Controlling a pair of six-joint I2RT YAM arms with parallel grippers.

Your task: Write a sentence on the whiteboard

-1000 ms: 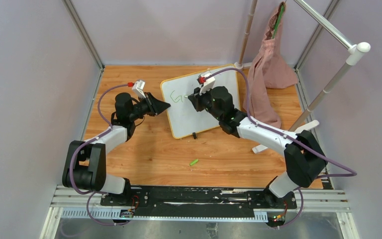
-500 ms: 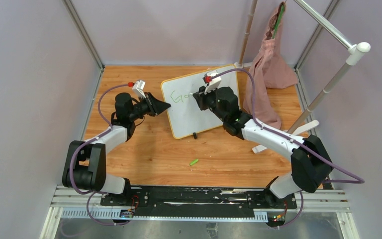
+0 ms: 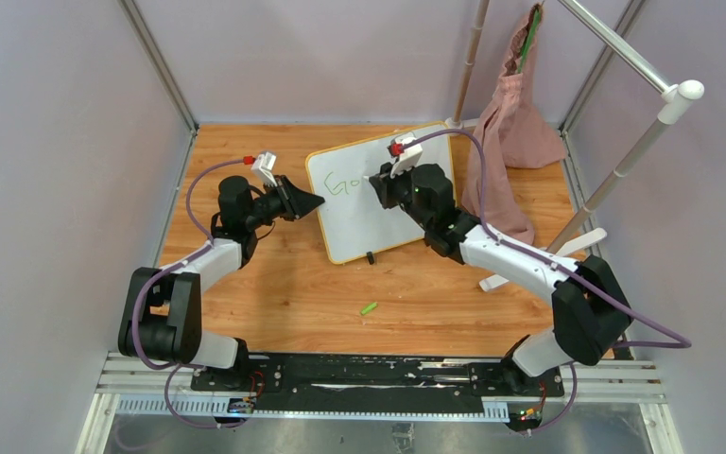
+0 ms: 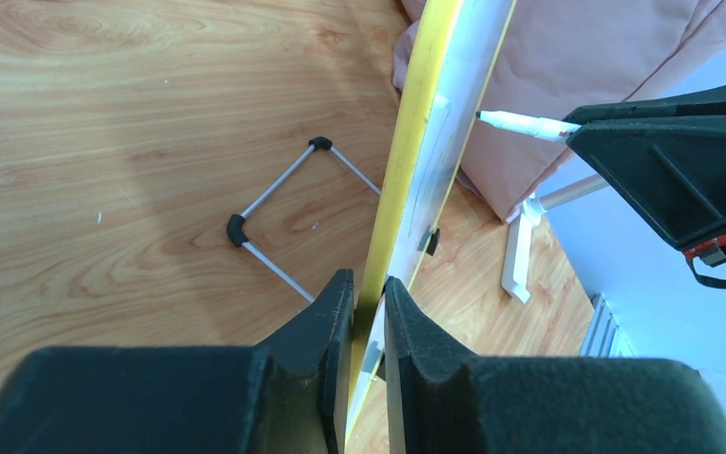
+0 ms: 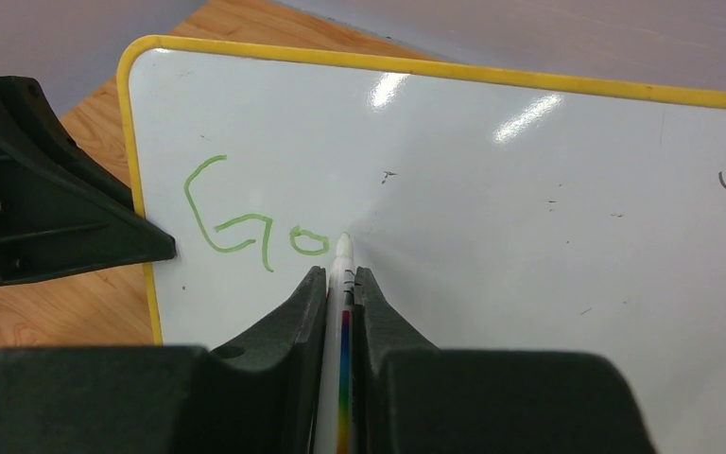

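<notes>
**A:** Wooden bench [image 3: 274, 284], pale walls around it. Where is the whiteboard [image 3: 350, 227]?

**B:** It stands propped up at the far middle of the bench, with its face toward the arms. The left pincer [image 4: 369, 282] is clenched on its yellow left edge.

**A:** And the right pincer [image 5: 338, 274]?

**B:** It is clamped on a white marker [image 4: 525, 124]. The tip is just right of the green "Go" [image 5: 255, 236]. It seems to touch the board, but I cannot be sure.
</notes>
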